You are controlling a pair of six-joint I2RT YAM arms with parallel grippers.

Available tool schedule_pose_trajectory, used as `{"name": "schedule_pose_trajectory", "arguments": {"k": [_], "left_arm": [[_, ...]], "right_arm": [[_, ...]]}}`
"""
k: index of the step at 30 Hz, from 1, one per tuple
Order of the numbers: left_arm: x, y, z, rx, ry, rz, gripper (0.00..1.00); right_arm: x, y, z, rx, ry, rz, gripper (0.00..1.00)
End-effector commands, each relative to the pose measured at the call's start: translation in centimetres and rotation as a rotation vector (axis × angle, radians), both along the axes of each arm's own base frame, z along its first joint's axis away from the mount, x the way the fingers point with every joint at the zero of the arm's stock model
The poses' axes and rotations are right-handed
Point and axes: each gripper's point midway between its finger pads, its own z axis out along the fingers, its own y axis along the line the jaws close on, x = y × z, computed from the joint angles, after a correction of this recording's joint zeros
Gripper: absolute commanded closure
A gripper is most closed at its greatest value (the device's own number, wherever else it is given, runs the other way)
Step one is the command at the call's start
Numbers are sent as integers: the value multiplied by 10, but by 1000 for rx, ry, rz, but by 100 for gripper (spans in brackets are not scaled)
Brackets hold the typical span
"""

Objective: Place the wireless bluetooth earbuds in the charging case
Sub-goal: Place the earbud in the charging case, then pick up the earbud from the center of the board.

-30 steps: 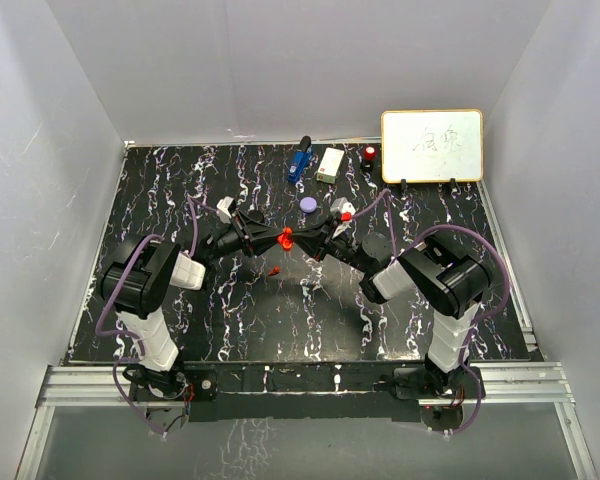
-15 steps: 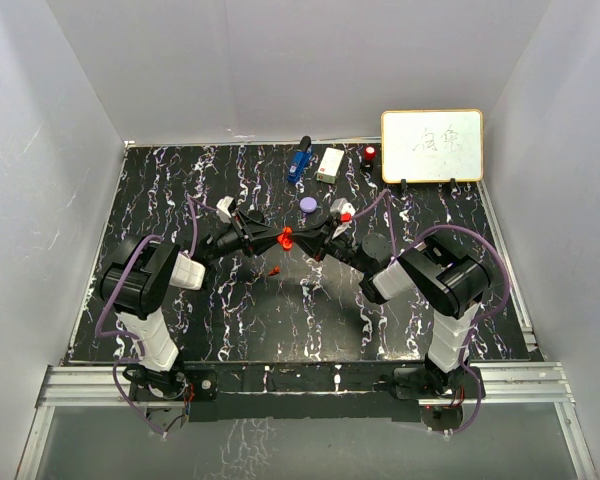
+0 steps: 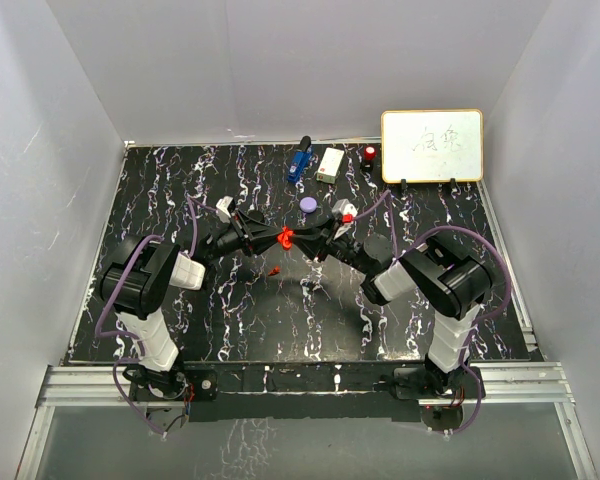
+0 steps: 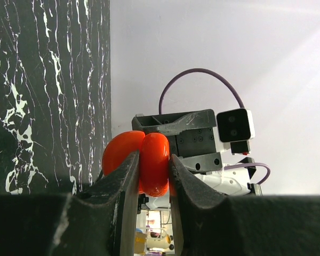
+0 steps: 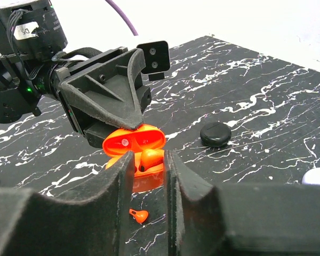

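Black white-veined marble-look table (image 3: 180, 200). Both arms meet over its middle.

Left pincer (image 4: 153, 160): clamped tight on the glossy red-orange clamshell charging case (image 5: 133, 141), one finger (image 4: 125, 181) on each side. The case lid is open, seen from the right wrist.

Right pincer (image 5: 149, 153): tips a narrow way apart, straddling the open case. A small red-orange stemmed earbud (image 5: 152, 158) sits in the case between the tips. Can't tell if the fingers grip it or just flank it.

A second loose red-orange earbud (image 5: 140, 215) lies on the table just in front of the case, nearer the arm bases, not touched by either pincer.

Other items:
- A black round puck (image 5: 215, 134) lies flat on the table, near the case.
- A purple round puck-like case (image 3: 308, 204) is on the far side of the pincers.
- A blue gadget (image 3: 298, 163) and a white box (image 3: 330, 165) are at the back edge.
- A framed whiteboard (image 3: 432, 146) stands at back right.
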Motion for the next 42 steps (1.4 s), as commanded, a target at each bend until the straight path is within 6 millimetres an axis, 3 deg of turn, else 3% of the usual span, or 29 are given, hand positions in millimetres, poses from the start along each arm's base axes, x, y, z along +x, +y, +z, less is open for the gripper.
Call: {"name": "schedule_pose_trajectory", "arguments": {"k": [1,7,8,9,12,15,18,22,31,42], "left_arm": [[-3,-2,45,-69,-184,-13,100],[0,1,41,-65,-180,2,100],[2,4,39,-63,-176,12,100],[4,8,36,-60,-168,30,100],[14,27,31,-71,-159,88,100],[22,47,28,-94,-152,152,100],[28,64,22,-95,-138,204,100],[29,76,17,-89,-130,240,100],[28,101,17,-73,-133,308,100],[24,125,24,-41,-149,358,100]], "right_arm": [[-16,-16,86,197,-304,-27,72],[-18,-28,101,231,-314,-83,61],[-19,-30,101,230,-314,-88,60],[-25,-35,114,250,-340,-92,59],[-33,-39,114,241,-310,-83,63],[-23,-29,90,149,-108,-74,68],[-4,-12,44,-49,205,-138,64],[-11,11,1,-231,419,-107,58],[-36,36,-58,-312,703,-102,53],[-43,54,-99,-381,829,-130,53]]}}
